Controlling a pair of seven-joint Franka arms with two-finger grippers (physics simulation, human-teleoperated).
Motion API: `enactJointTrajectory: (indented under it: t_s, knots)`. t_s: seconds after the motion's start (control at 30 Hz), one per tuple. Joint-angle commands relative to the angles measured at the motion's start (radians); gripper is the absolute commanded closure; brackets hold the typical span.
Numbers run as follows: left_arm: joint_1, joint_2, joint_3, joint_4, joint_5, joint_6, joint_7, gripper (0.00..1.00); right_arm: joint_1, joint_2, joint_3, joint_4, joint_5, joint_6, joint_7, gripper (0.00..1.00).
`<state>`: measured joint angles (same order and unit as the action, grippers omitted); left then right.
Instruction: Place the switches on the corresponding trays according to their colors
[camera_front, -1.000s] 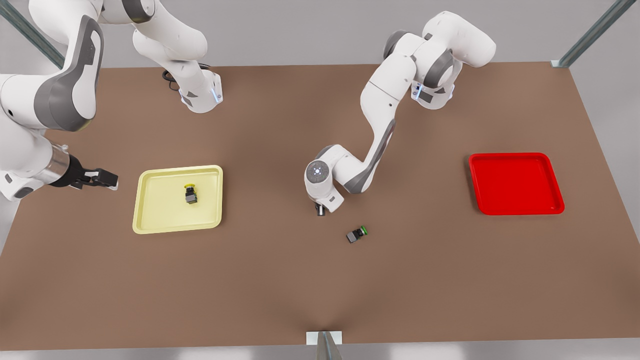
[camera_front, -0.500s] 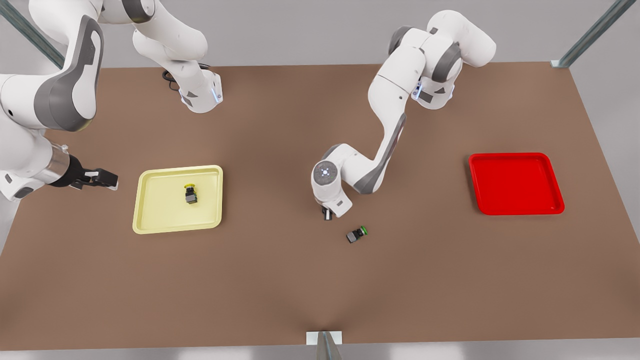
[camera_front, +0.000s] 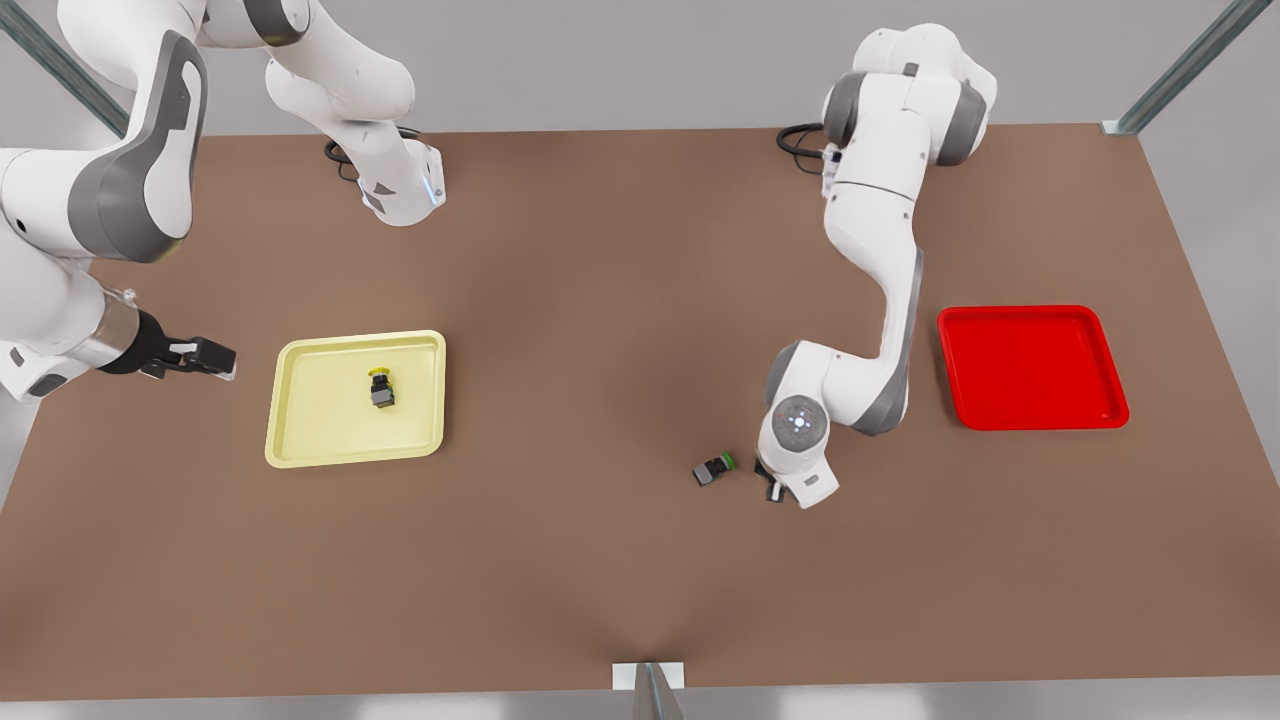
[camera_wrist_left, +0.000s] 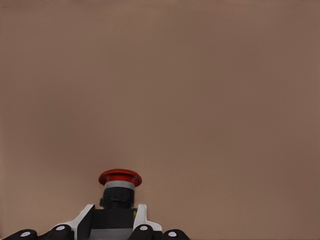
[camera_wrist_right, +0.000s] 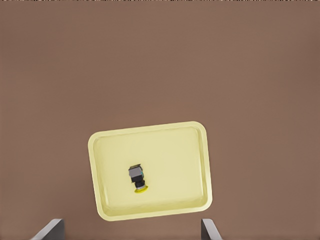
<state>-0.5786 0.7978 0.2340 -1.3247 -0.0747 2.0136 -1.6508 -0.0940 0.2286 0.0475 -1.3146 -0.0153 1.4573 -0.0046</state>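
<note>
brown tabletop is spreading wide under both my arms. my left gripper (camera_front: 775, 492) is now hanging near the green switch (camera_front: 714, 469), on the front view's right of it, having swung over from that switch's left within the last second, heading toward the red tray (camera_front: 1032, 367), i judge. its fingers (camera_wrist_left: 141, 220) are clamping the dark body of the red switch (camera_wrist_left: 119, 187), which the left wrist view is showing plainly while the front view is hiding it under the wrist. my right gripper (camera_front: 205, 357) is waiting just left of the yellow tray (camera_front: 355, 398), fingers (camera_wrist_right: 48, 230) spread wide. the yellow switch (camera_front: 381, 389) is lying inside that tray.
</note>
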Motion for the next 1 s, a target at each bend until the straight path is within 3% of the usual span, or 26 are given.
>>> enactJointTrajectory:
  t_s: [0.0,0.1,0.27,0.47,0.67,0.97]
  knots:
    - [0.005,0.0,0.002,-0.001,0.001,-0.001,0.012,0.47,0.0,0.0,0.0,0.0,0.0,0.0,0.0,0.0]
    - [0.026,-0.055,0.024,-0.1,0.001,-0.009,0.147,0.47,-0.001,0.0,0.0,0.0,0.0,0.0,0.0,0.0]
    - [0.026,-0.272,0.093,-0.488,0.0,0.227,0.355,0.47,0.0,0.0,0.0,-0.002,0.0,-0.002,0.0,0.0]
    - [0.025,-0.407,0.22,-0.731,0.0,0.327,0.569,0.47,0.0,0.001,0.0,-0.002,0.0,0.0,0.0,0.0]
    - [0.025,-0.485,0.37,-0.861,0.001,0.336,0.755,0.46,0.002,0.001,0.0,-0.002,0.0,0.002,0.0,0.0]
    - [0.045,-0.466,0.593,-0.918,0.0,0.323,1.083,0.45,0.002,0.001,0.0,-0.002,0.0,0.0,0.0,0.0]
